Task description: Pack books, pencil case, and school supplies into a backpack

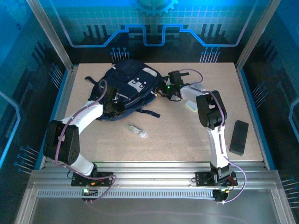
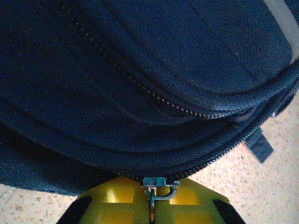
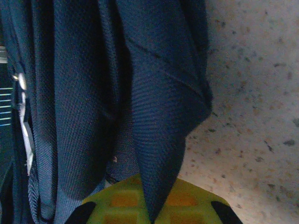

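Observation:
The navy backpack (image 1: pixel 131 84) lies at the back left of the table. My left gripper (image 1: pixel 113 106) is at its near-left edge; in the left wrist view this gripper (image 2: pixel 154 189) is shut on the metal zipper pull (image 2: pixel 159 183) of the backpack (image 2: pixel 140 70). My right gripper (image 1: pixel 164 91) is at the bag's right side, and in the right wrist view this gripper (image 3: pixel 156 207) is shut on a fold of the navy fabric (image 3: pixel 159 116). A short clear tube (image 1: pixel 138 131) lies in front of the bag. A flat book with a lime-green edge (image 1: pixel 190 106) lies partly under the right arm.
A long dark oblong (image 1: pixel 239 136), possibly the pencil case, lies near the table's right edge. A black strap (image 1: pixel 148 112) trails from the bag toward the middle. Metal frame posts and blue walls ring the table. Bare tabletop (image 1: pixel 177 140) lies in front.

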Controlling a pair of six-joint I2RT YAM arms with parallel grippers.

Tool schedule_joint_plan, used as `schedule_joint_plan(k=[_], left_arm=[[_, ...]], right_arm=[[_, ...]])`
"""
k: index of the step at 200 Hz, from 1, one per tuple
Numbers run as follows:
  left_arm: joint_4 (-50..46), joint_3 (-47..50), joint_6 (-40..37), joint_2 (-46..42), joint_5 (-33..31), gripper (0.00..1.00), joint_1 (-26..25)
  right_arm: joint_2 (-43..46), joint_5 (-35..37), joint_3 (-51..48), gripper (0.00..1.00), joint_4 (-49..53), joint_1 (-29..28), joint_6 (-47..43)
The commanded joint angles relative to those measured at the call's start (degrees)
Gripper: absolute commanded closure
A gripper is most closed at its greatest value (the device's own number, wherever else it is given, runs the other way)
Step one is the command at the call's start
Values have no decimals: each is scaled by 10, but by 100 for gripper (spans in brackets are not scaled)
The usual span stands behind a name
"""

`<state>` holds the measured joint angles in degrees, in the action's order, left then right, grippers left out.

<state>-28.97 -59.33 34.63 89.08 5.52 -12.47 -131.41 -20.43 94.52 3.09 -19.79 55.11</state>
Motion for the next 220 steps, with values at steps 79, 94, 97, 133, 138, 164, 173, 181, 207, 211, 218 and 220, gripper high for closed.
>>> schedule_joint_plan(k=[79,94,97,133,138,164,173,181,207,211,218,220], left_arm=[[1,-150,-5,19,55,100,-83],[-4,-172,-18,30,57,100,-96],[-5,-176,-21,32,58,100,-99],[-12,-200,-50,45,48,100,-127],[-9,-200,-51,46,51,100,-129],[2,-202,-61,53,65,100,-140],[3,-203,-66,57,69,100,-145],[3,-204,-69,59,74,100,-146],[-7,-197,-79,52,83,100,-148],[-10,-195,-81,49,80,100,-148],[-17,-192,-86,43,73,100,-147],[-19,-190,-89,41,70,100,-148]], right_arm=[[206,-76,-137,24,46,37,6],[240,-95,-180,24,18,31,29],[246,-98,-188,24,12,28,33],[271,-114,-244,24,-60,-17,99],[268,-113,-249,24,-76,-24,110],[232,-95,-242,26,-142,-59,147],[211,-91,-228,27,-156,-71,155],[193,-87,-213,31,-159,-78,157],[159,-62,-196,76,-164,-81,161],[156,-59,-198,84,-170,-80,162],[156,-53,-202,100,-179,-76,162],[156,-51,-204,100,-181,-75,162]])
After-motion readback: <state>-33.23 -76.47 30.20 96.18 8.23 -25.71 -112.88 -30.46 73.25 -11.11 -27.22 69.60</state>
